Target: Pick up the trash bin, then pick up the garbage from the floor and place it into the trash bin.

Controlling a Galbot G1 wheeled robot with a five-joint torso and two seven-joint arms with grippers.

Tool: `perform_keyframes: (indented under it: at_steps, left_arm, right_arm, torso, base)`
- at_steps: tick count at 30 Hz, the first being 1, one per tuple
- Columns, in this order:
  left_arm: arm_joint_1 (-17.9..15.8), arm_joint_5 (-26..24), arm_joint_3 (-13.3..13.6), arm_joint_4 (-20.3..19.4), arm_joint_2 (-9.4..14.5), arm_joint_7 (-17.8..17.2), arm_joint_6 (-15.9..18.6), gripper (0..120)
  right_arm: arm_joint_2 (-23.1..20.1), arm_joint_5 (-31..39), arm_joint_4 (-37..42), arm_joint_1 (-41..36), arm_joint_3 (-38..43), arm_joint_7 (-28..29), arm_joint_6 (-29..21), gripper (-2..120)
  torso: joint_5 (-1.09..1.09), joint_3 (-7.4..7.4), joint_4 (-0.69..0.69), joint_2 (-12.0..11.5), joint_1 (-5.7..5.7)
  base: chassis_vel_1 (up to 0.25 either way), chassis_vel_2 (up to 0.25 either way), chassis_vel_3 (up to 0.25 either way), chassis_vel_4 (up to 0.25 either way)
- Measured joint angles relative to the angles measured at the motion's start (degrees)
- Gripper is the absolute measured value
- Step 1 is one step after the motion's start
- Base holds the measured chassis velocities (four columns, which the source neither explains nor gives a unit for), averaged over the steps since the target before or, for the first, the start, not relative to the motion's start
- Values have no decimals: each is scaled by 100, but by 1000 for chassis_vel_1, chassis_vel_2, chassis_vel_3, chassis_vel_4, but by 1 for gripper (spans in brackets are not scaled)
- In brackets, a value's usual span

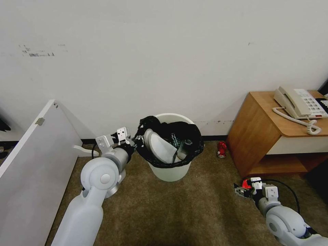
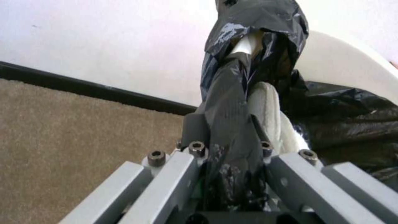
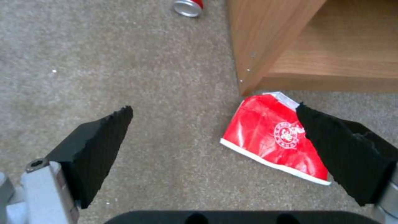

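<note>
From the head view, the trash bin (image 1: pixel 169 171) stood on the carpet (image 1: pixel 191 212) against the wall, tipped a little, its black bag (image 1: pixel 193 136) crinkled over the rim and a white slipper (image 1: pixel 159 147) poking up inside. The left gripper (image 1: pixel 134 143) was at the rim's near-left edge, and the right gripper (image 1: pixel 243 188) hung low over the floor by the wooden cabinet (image 1: pixel 259 136), a red can (image 1: pixel 222 149) lying near the baseboard between bin and cabinet. In the left wrist view, the jaws were pinched tight on a fold of bag (image 2: pixel 232 118) and rim, slipper (image 2: pixel 269 112) just behind. And in the right wrist view, the right gripper (image 3: pixel 215 124) gaped wide and held nothing, the red packet (image 3: pixel 269 133) flat on the carpet beneath, one fingertip (image 3: pixel 327 137) overlapping its edge, beside the cabinet's corner (image 3: pixel 257 46).
</note>
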Motion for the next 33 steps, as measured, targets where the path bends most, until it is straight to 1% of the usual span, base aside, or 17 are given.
perform_keyframes:
  at_steps: [8,11,33]
  left_arm:
    - [25,0,-4,-22,6,3,-4,4]
    - [42,3,-6,-40,16,3,-5,4]
    - [94,28,-18,-89,15,4,-14,4]
  right_arm:
    - [88,-131,-445,119,-1,-132,170,100]
    - [150,-165,-726,193,-1,-209,241,100]
    - [359,-483,-1453,482,-54,-505,531,100]
  torso:
    - [0,0,0,0,0]
    - [0,0,0,0,0]
    - [0,0,0,0,0]
  base:
    - [0,0,0,0]
    - [0,0,0,0]
    - [0,0,0,0]
